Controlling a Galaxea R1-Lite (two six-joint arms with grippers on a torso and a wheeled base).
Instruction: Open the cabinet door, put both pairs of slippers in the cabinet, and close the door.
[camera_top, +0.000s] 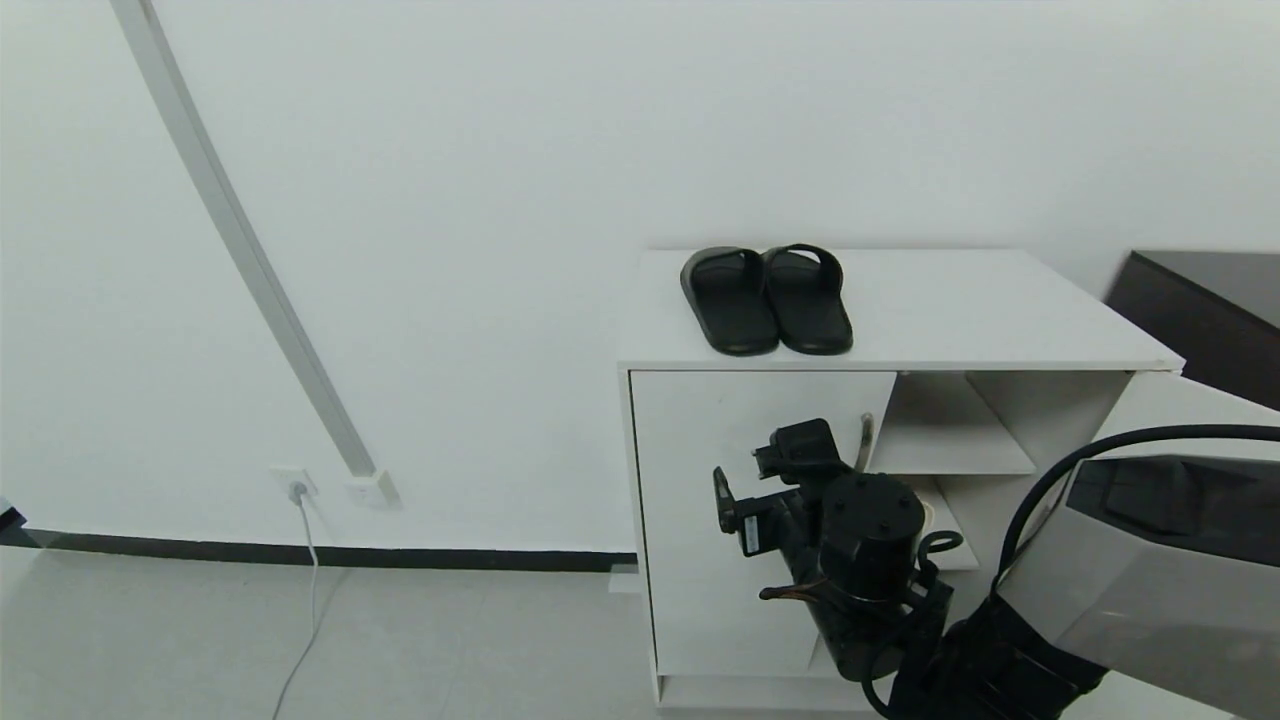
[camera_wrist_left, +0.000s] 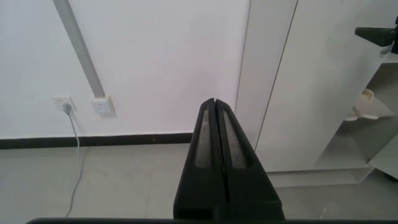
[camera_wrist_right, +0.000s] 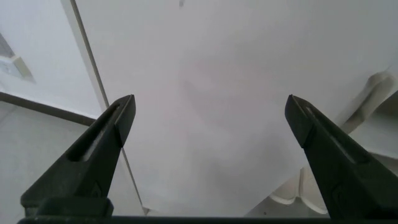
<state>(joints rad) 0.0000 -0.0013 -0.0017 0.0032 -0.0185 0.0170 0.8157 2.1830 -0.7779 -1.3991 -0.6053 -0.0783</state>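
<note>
Right gripper (camera_wrist_right: 210, 109): jaws wide apart, empty, closed left door (camera_top: 740, 560) just ahead. Black slippers (camera_top: 767, 300) above it on cabinet (camera_top: 950, 310) top, waiting for pickup. Pale slipper (camera_wrist_left: 364, 104) beyond, already inside past open right door (camera_top: 1190, 400). Left gripper (camera_wrist_left: 214, 134): pressed together, idle beside cabinet.

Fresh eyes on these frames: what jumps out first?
A pair of black slippers sits side by side on top of the white cabinet, whose right door hangs open while the left door is shut. The right gripper, wide open, faces the shut left door close up. A pale slipper lies inside the cabinet.
</note>
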